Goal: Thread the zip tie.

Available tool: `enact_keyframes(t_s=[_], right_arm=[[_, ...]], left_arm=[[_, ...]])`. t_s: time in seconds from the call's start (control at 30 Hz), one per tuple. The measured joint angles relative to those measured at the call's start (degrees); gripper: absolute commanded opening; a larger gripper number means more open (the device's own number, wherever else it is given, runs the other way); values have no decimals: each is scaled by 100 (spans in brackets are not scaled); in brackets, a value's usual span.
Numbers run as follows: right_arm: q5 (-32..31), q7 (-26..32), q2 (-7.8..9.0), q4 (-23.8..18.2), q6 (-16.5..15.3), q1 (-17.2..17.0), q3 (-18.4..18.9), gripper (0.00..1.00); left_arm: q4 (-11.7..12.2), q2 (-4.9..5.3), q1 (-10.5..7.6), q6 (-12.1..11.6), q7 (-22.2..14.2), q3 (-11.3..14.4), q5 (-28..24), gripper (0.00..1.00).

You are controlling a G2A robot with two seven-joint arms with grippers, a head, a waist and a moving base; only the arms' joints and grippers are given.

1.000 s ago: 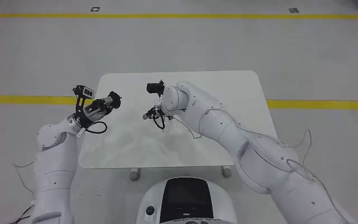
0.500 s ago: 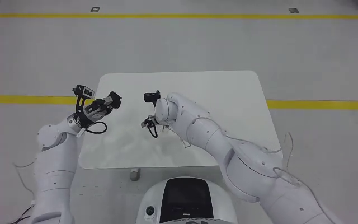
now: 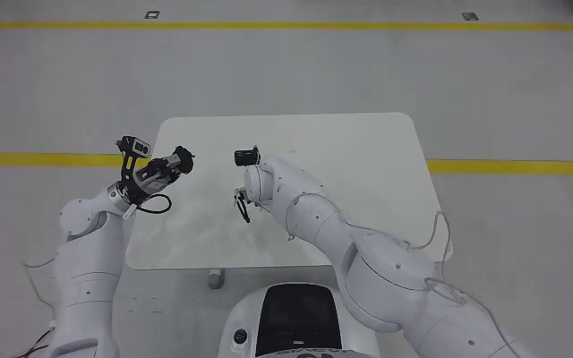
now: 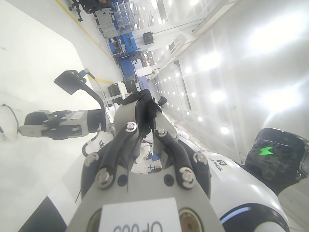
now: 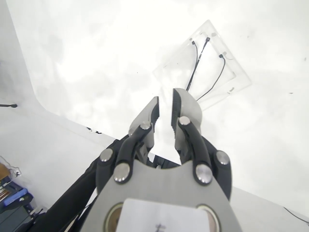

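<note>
My left gripper is shut on a bulky black thing, which pokes out past the fingertips. In the top view that gripper is held above the table's left edge. My right gripper is open by a narrow gap with nothing between its fingers. It hovers over the left middle of the white table, where the top view shows the right gripper. Just beyond its fingertips lies a clear tray holding loose black zip ties.
The white tabletop has a rounded corner close to my right gripper. In the left wrist view the right gripper and its camera bracket sit off to the side over the table. Yellow floor lines run past the table.
My right arm has lowered its gripper toward the table. The left arm has stayed put.
</note>
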Motion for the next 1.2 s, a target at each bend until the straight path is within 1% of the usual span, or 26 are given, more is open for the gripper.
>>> enact_keyframes(t_s=[0.2,0.37,0.53,0.67,0.83,0.97,1.1,1.2], right_arm=[[-191,-50,-35,35,-1,-8,-81,0],[-354,-245,-57,105,-1,-32,-149,0],[-446,-467,-71,84,-1,-121,-207,0],[-429,-344,-64,-44,-1,-164,-235,0],[-428,-349,-62,-43,-2,-163,-234,0],[-508,-711,55,-164,-2,-269,-244,0],[-711,-1043,62,-111,-1,-321,-216,0],[-798,-1097,57,-84,-1,-404,-206,0]], left_arm=[[0,0,0,0,0,0,0,0],[0,0,0,0,0,0,0,0],[0,0,0,0,0,0,0,0],[0,0,0,0,0,0,0,0],[0,0,0,0,0,0,0,0],[0,0,0,0,0,0,0,0],[0,0,0,0,0,0,0,0],[0,0,0,0,0,0,0,0]])
